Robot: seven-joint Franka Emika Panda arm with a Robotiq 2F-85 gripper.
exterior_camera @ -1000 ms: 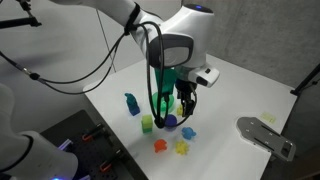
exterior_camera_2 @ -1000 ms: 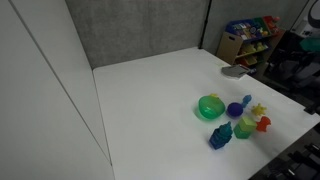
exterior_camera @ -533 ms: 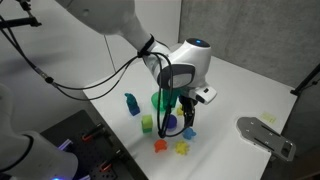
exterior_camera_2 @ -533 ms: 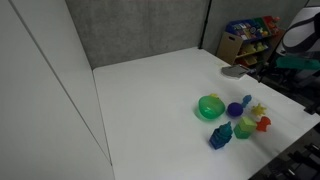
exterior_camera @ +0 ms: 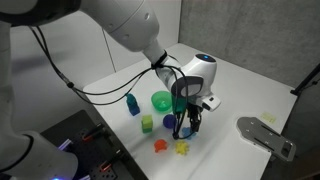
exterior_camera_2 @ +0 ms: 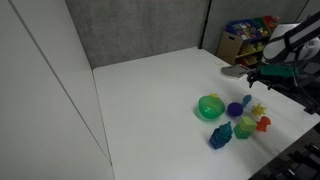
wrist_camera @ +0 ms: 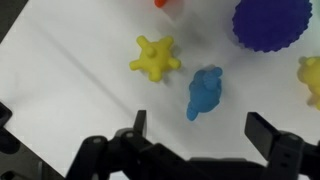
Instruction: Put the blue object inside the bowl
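In the wrist view the light-blue knobbly toy piece (wrist_camera: 204, 92) lies on the white table, just ahead of my gripper (wrist_camera: 204, 128). The gripper is open and empty, with one dark finger (wrist_camera: 138, 122) to the left of the piece and one to its right, both still above it. The green bowl (exterior_camera: 161, 101) stands on the table behind the toy pieces and also shows in an exterior view (exterior_camera_2: 210, 107). In one exterior view the gripper (exterior_camera: 190, 124) (exterior_camera_2: 252, 88) hangs low over the pieces and partly hides the light-blue one.
Near the blue piece are a yellow star piece (wrist_camera: 155, 57), a purple-blue ball (wrist_camera: 272, 22), an orange piece (exterior_camera: 159, 145) and a yellow-green piece (exterior_camera: 147, 123). A taller dark blue upright object (exterior_camera: 131, 104) stands beside the bowl. A grey metal part (exterior_camera: 266, 135) lies near the table edge.
The arm has swung over and lowered, bringing the open gripper from beside the bowl down over the light-blue piece. The toy pieces and the bowl have not moved.
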